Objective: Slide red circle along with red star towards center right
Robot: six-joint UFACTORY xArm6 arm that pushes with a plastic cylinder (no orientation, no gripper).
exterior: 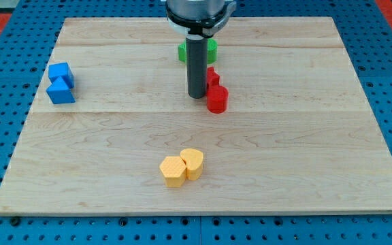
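The red circle (217, 99) sits just above the board's middle. The red star (212, 76) lies right behind it, toward the view's top, partly hidden by the rod. The two red blocks touch or nearly touch. My tip (197, 96) rests on the board right at the left side of the red circle, touching it or almost so. The dark rod rises from there toward the view's top.
Two green blocks lie behind the rod near the view's top, partly hidden. Two blue blocks (60, 83) sit together at the view's left. Two yellow blocks (182, 167) sit together below the middle. The wooden board (318, 136) ends at a blue pegboard.
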